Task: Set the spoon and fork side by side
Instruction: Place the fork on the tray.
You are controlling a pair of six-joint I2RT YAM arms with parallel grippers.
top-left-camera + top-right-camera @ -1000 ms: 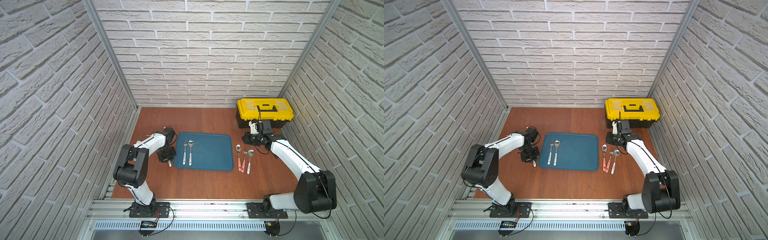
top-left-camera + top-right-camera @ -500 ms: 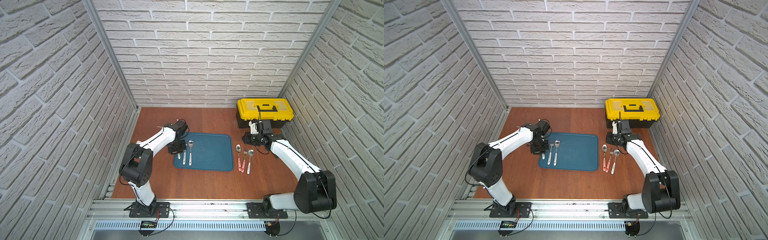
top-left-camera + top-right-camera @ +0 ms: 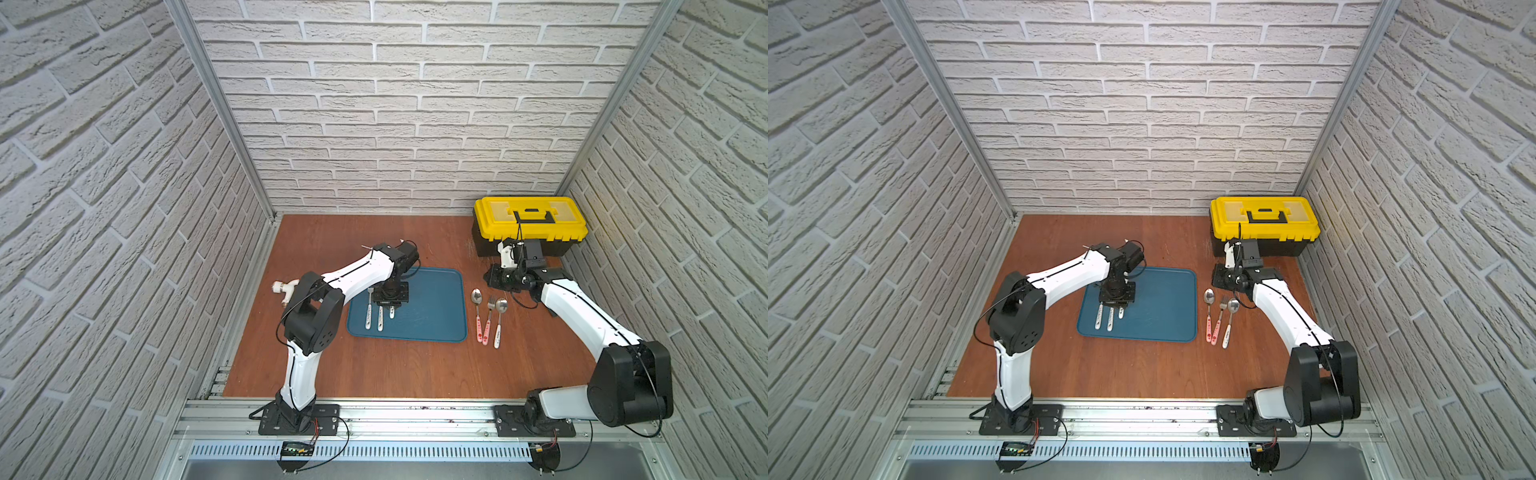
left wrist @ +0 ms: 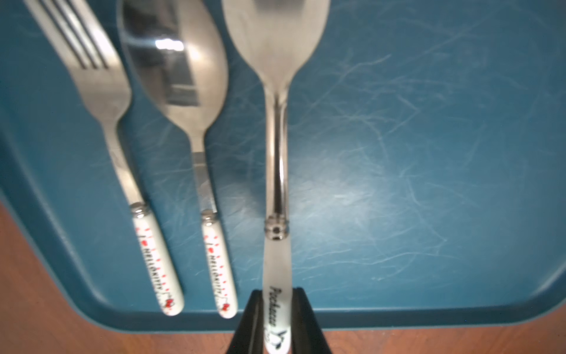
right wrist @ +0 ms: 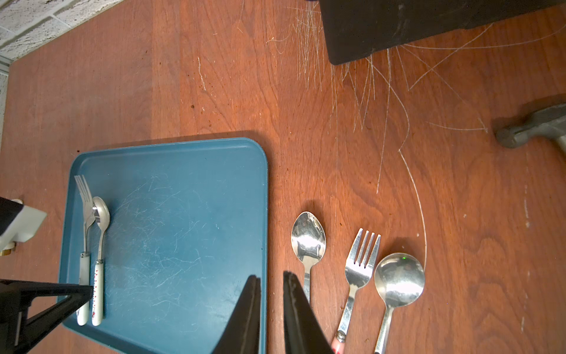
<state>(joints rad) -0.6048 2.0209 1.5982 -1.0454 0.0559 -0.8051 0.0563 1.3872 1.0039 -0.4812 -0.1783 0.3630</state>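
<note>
Where the left arm [image 3: 357, 274] reaches: over the left part of the blue tray [image 3: 432, 307], wrist pointing down.
Far left: a white pipe fitting [image 3: 286, 287] on the wooden table [image 3: 374, 374], partly hidden behind the left arm's elbow.
Fork [image 4: 101, 92]: flat on the tray, nearest its left edge, white red-dotted handle toward the robot.
Spoon [image 4: 183, 76]: flat on the tray just right of the fork, bowl up, with the same dotted handle (the pair already lie side by side, heads close, handles slightly apart).
Left gripper [image 4: 277, 298]: fingers clamped on the end of a white handle with black lettering.
Third utensil [image 4: 275, 153]: held over the tray just right of the spoon and roughly parallel to it. Its head is blurred and cut by the frame edge, but it is a fork.
Loose cutlery: on the table right of the tray lie a pink-handled spoon [image 3: 476, 297], a small fork [image 3: 491, 302] and a round-bowled spoon [image 3: 501, 306], close together.
Right gripper [image 5: 271, 275]: fingers drawn nearly together with only a slim gap and nothing between them, hanging over the table between the toolbox and the heads of the loose cutlery.
Toolbox [image 3: 530, 224]: yellow lid closed on a black base, in the back right corner.
</note>
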